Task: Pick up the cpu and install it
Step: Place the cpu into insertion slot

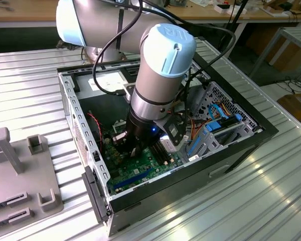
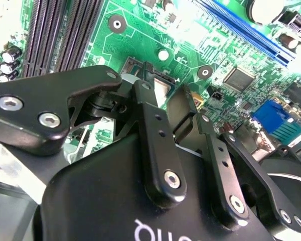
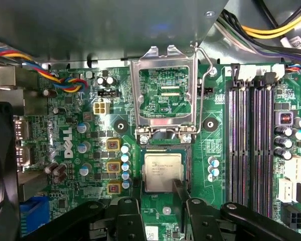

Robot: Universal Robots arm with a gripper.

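Note:
The cpu [image 3: 163, 168], a small square chip with a pale silver top, lies in the black-framed socket on the green motherboard [image 3: 65, 165]. My gripper [image 3: 157, 187] is down over it, one black finger [image 3: 134, 190] at each side edge, shut on the chip. In the second wrist view the gripper [image 2: 164, 94] shows a strip of the cpu [image 2: 162, 93] between its fingers [image 2: 146, 88]. The socket's metal lid [image 3: 163, 95] is flipped up and its wire lever [image 3: 204, 85] is raised. In the exterior view the gripper [image 1: 133, 149] is deep inside the open computer case [image 1: 190, 175].
Memory slots [image 3: 251, 140] run beside the socket. Capacitors [image 3: 124, 163] line its other side. Coloured cables [image 1: 220, 115] and a drive bay fill the case at the exterior view's right. A grey fixture [image 1: 20, 170] stands on the ribbed table at the exterior view's left.

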